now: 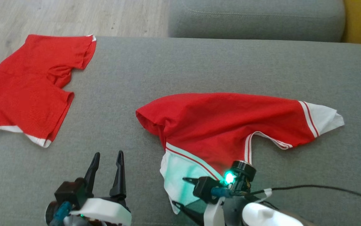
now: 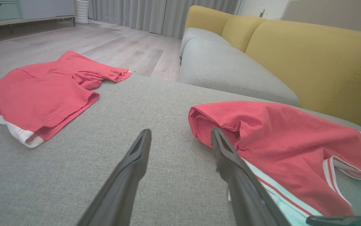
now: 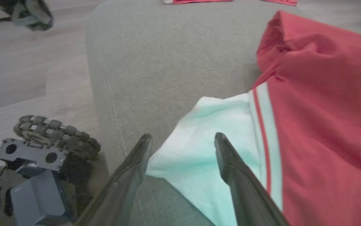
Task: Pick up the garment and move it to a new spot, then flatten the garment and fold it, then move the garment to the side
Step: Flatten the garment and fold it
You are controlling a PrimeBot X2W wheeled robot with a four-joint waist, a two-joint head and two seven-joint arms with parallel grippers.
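Both hands stand spread wide and grip nothing. The right hand (image 1: 183, 193) is low at the near edge of the garment (image 1: 230, 125), and in its wrist view its two fingers (image 3: 230, 169) sit either side of the corner of the white panel (image 3: 205, 131). I cannot tell whether they touch the cloth. The left hand (image 1: 108, 154) hovers over bare cushion just to the left of the garment, fingers pointing toward its bunched red end (image 2: 205, 122).

The garment, red with white striped trim, lies across the middle of the grey cushion (image 1: 199, 62). It is stretched sideways, rumpled, with one end rolled under and the white panel hanging toward the near edge. A second red garment (image 1: 29, 91) lies flat at the far left corner of the cushion, well apart. Beyond are another grey seat (image 1: 255, 18), the yellow sofa back (image 2: 309, 62) and the wooden floor (image 1: 73, 15).

To my eye nothing is folded yet, so this looks like the start of a grasp, for lifting or for flattening. Next the right hand needs to shut on the white corner, taking one layer only. The left hand must then shift right onto the rolled end so the two can draw the cloth out.
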